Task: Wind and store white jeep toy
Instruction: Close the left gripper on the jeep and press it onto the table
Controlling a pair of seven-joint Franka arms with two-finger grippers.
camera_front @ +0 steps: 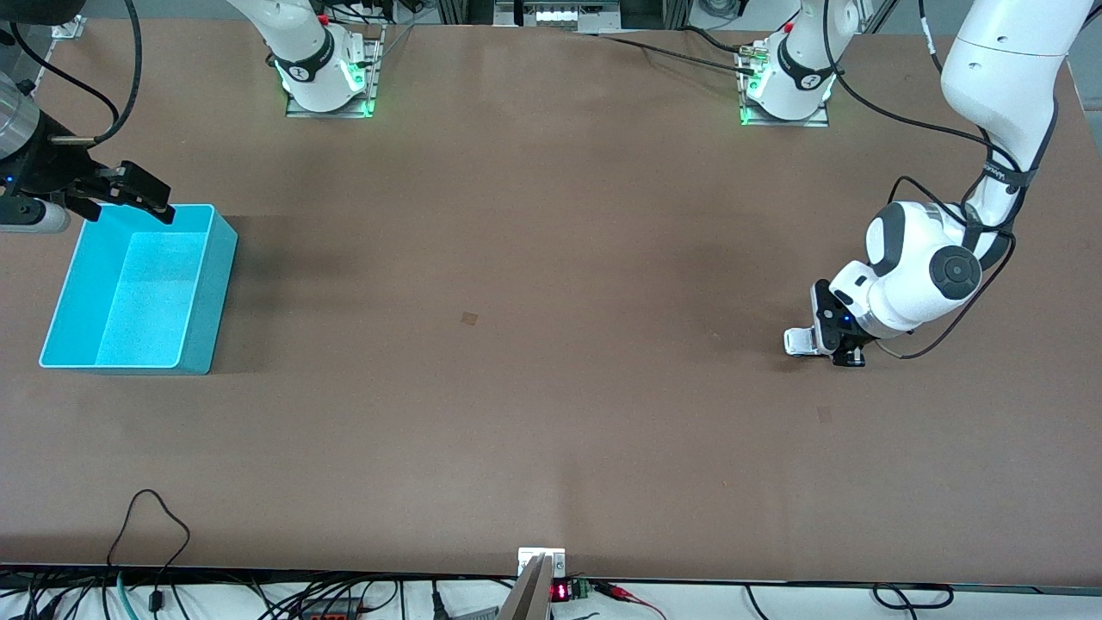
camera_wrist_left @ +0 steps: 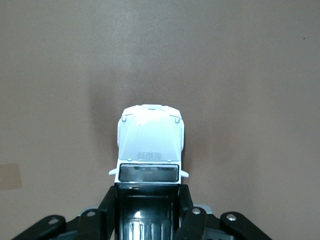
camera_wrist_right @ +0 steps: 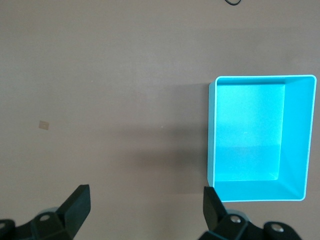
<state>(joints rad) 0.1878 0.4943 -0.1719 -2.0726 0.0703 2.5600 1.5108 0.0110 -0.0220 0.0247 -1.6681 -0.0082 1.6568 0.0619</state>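
Observation:
The white jeep toy with its black roof is low at the brown table toward the left arm's end. My left gripper is shut on its rear half. In the left wrist view the white hood sticks out past the black fingers of the left gripper, which press on both sides of the roof. My right gripper is open and empty, in the air over the rim of the cyan bin at the right arm's end. In the right wrist view the right gripper shows with the empty bin beside it.
Small tape marks lie on the table in the middle and near the jeep. Cables and a small mount sit at the table edge nearest the front camera.

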